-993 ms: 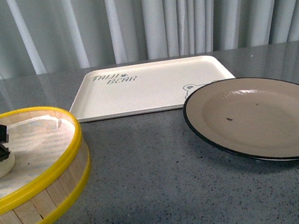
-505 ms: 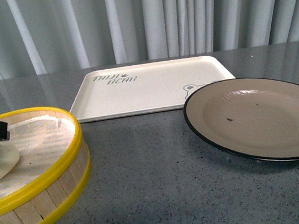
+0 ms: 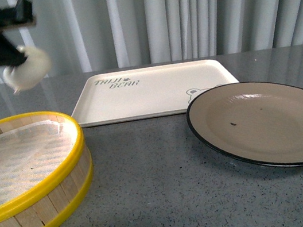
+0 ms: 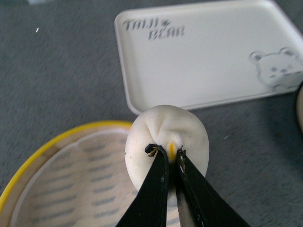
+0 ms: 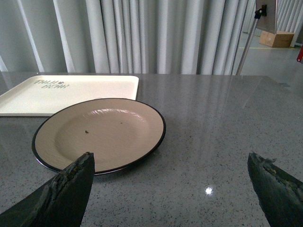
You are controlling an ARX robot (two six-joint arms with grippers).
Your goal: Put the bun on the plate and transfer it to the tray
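The left black fingers pinch the small round white bun by its twisted top, up in the air over the yellow-rimmed wooden basket. The right fingers are spread wide apart.

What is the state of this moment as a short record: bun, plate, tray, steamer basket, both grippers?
bun: in the air, pinched at its pleated top
left gripper: shut on the bun
right gripper: open, holding nothing
plate: on the table, nothing on it
tray: on the table behind the plate, nothing on it
steamer basket: no bun visible inside
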